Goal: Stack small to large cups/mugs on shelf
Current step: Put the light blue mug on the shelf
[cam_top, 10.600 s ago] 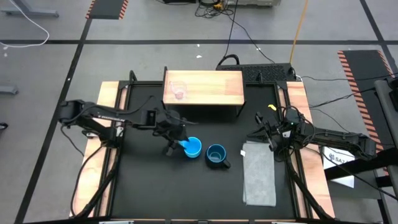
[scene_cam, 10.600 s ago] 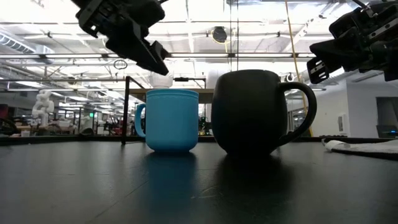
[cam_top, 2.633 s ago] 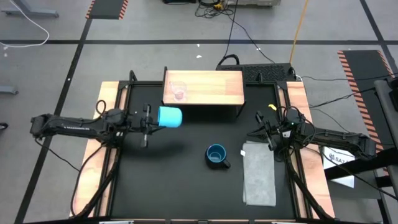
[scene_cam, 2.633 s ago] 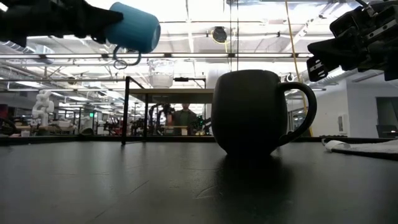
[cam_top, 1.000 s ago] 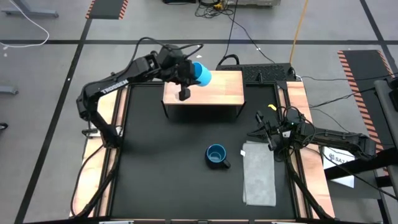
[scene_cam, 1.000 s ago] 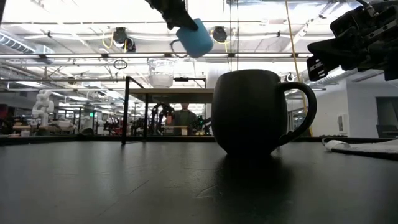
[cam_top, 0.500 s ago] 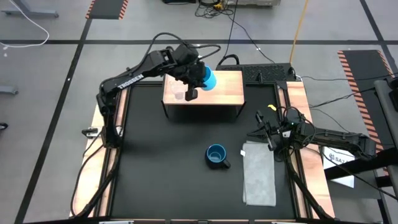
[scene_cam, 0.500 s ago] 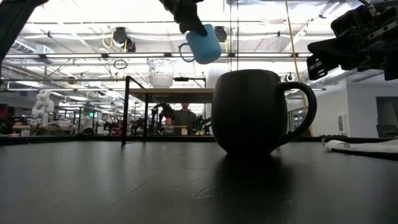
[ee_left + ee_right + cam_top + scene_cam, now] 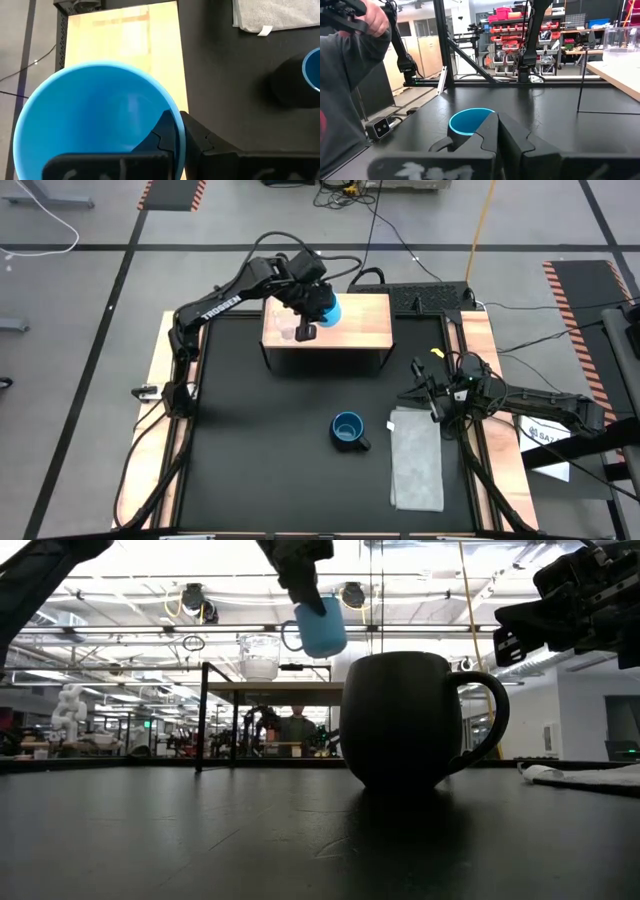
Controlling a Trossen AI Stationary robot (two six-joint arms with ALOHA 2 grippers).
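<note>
Left gripper pinches light-blue mug rim over shelf; off-centre drop could tip clear cup.

Black table: shelf, navy mug, cloth

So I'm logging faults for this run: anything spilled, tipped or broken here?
Nothing stands out. The left pincer holds the blue mug over the shelf; the navy mug stands upright on the table.
</note>
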